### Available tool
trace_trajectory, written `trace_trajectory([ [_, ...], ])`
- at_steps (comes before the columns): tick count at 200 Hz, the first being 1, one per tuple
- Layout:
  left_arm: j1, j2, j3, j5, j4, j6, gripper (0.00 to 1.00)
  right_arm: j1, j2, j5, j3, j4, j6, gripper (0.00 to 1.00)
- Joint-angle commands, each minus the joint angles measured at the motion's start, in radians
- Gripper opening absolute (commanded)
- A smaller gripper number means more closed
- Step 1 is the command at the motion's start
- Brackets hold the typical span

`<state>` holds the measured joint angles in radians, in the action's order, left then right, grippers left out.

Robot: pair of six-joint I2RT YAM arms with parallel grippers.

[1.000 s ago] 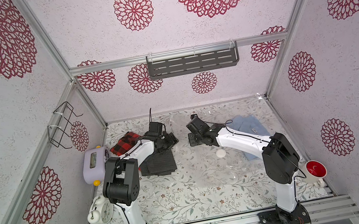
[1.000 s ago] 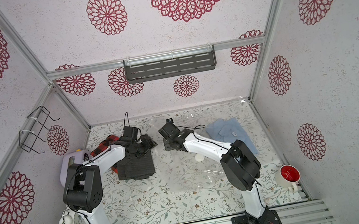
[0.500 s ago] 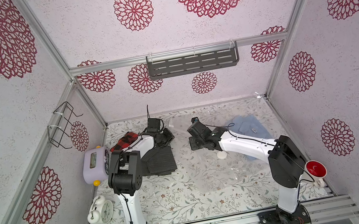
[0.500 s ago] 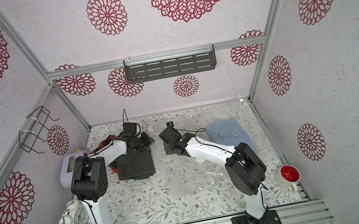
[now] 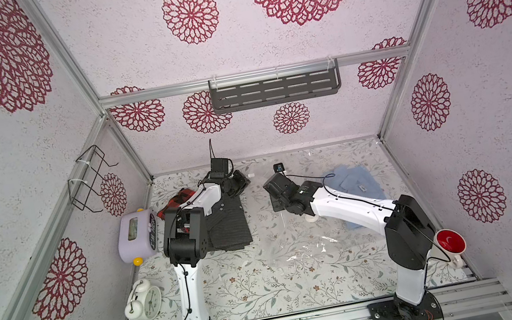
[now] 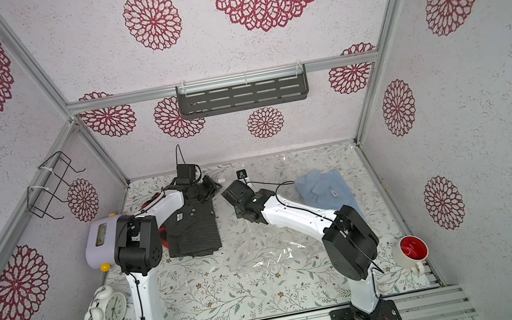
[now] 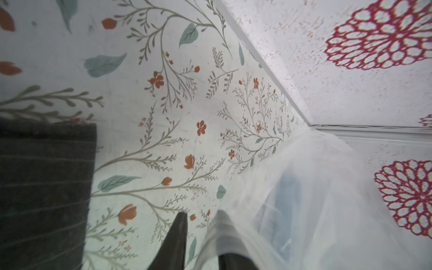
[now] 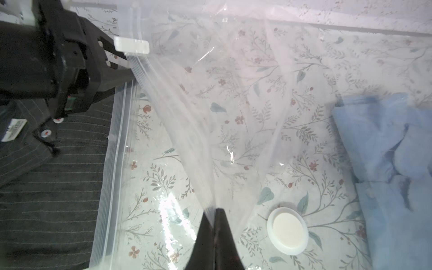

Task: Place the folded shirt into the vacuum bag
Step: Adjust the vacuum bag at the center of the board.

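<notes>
The clear vacuum bag (image 5: 299, 249) (image 6: 264, 255) lies flat on the floral table, its white valve cap (image 8: 287, 230) facing up. My right gripper (image 8: 214, 211) (image 5: 276, 204) is shut on the bag's upper film (image 8: 233, 93) and holds it raised like a tent. My left gripper (image 7: 201, 216) (image 5: 244, 180) is at the zip strip (image 8: 138, 67) by the white slider (image 8: 132, 45). Its jaws stand apart, and the strip drapes over one finger (image 7: 222, 224). A folded dark striped shirt (image 5: 229, 226) (image 8: 51, 187) (image 7: 42, 187) lies just left of the bag's mouth.
A folded blue shirt (image 5: 354, 182) (image 8: 385, 163) lies at the bag's right end; whether under or inside it I cannot tell. A red plaid garment (image 5: 176, 201), a lilac radio (image 5: 136, 235) and a white alarm clock (image 5: 144, 301) stand left. A red-lined mug (image 5: 450, 242) sits front right.
My left gripper moved back, off the dark shirt to the bag's zip edge, and its jaws narrowed. The right gripper kept its hold on the film.
</notes>
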<state>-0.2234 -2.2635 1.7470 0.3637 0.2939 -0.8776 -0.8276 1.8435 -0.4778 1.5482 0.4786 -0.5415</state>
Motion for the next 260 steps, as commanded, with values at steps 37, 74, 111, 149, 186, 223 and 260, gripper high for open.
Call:
trace_trajectory([
  [37,0.051,0.07,-0.004,-0.054,0.102,0.081,0.62,0.057,0.11,0.009,0.114,0.005,0.036,0.0],
  [74,0.085,0.165,-0.086,-0.101,0.144,0.112,0.76,0.069,0.178,0.027,0.184,0.014,0.047,0.0],
  [111,0.096,0.192,-0.045,-0.214,0.308,0.204,0.78,0.074,0.21,0.035,0.216,0.021,0.051,0.0],
  [149,0.062,0.127,0.125,-0.417,0.529,0.316,0.72,0.074,0.221,0.048,0.222,0.016,0.05,0.0],
  [186,0.021,-0.063,0.405,-0.506,0.722,0.425,0.72,0.074,0.243,0.065,0.234,0.015,0.049,0.0],
  [223,0.014,-0.212,0.589,-0.475,0.826,0.525,0.73,0.074,0.264,0.071,0.237,0.017,0.047,0.0],
  [260,-0.009,-0.283,0.638,-0.492,0.837,0.58,0.8,0.074,0.275,0.082,0.234,0.017,0.042,0.0],
])
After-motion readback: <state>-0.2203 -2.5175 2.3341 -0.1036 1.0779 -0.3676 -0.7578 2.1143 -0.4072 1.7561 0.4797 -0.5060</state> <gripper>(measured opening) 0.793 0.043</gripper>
